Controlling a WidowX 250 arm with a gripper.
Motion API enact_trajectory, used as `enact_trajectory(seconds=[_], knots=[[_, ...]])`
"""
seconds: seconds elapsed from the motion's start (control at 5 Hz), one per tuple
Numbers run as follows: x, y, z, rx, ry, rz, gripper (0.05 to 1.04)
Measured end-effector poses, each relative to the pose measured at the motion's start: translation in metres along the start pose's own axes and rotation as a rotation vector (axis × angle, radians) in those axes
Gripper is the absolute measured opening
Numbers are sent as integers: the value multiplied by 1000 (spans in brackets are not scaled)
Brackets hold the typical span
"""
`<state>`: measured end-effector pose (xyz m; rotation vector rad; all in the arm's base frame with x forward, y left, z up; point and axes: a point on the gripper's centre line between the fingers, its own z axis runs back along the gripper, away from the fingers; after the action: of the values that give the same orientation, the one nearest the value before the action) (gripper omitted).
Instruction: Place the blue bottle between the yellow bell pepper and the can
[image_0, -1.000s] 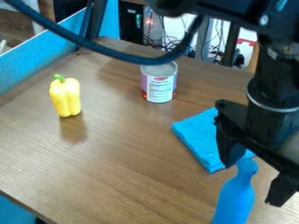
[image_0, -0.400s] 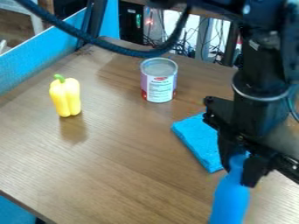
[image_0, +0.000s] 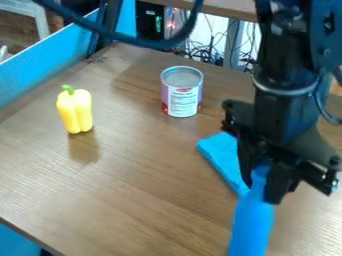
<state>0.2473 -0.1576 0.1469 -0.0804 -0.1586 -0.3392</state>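
**Blue pin held by the neck at five o'clock**

The narrow neck of a blue, bowling-pin-shaped pin (image_0: 252, 225) is gripped between the two black fingers of the gripper (image_0: 262, 190). The tool is thus closed on the pin, with one finger set on each side of the neck. The pin is placed at about five o'clock from the middle of the view. It is held nearly upright, with its top leaned slightly toward one o'clock. Its lower end is cut off by the bottom edge, so whether the table (image_0: 133, 175) is touched by it cannot be told.

The gripper is hung below the black arm (image_0: 284, 75), by which the view is entered at about one o'clock. A blue cloth (image_0: 224, 155) is laid flat on the table at four o'clock from the middle, and is partly hidden by the gripper. Whether it is touched by the pin cannot be told.

A can (image_0: 182, 100) with a white, purple and red label is stood upright at twelve o'clock, well apart from the gripper. A yellow pepper (image_0: 75, 112) with a green stem is set upright between nine and ten o'clock, its reflection shown on the brown wood below it. The table is bordered by a blue partition (image_0: 40, 65) toward ten o'clock, and loose cables (image_0: 200, 50) are seen beyond its far edge.
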Motion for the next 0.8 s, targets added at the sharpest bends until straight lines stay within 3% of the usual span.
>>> enact_trajectory(seconds=[0.2, 0.6, 0.8], knots=[[6, 15, 9, 1, -1, 36, 345], [52, 108, 75, -31, -142, 347, 345], [71, 158, 79, -17, -160, 508, 345]])
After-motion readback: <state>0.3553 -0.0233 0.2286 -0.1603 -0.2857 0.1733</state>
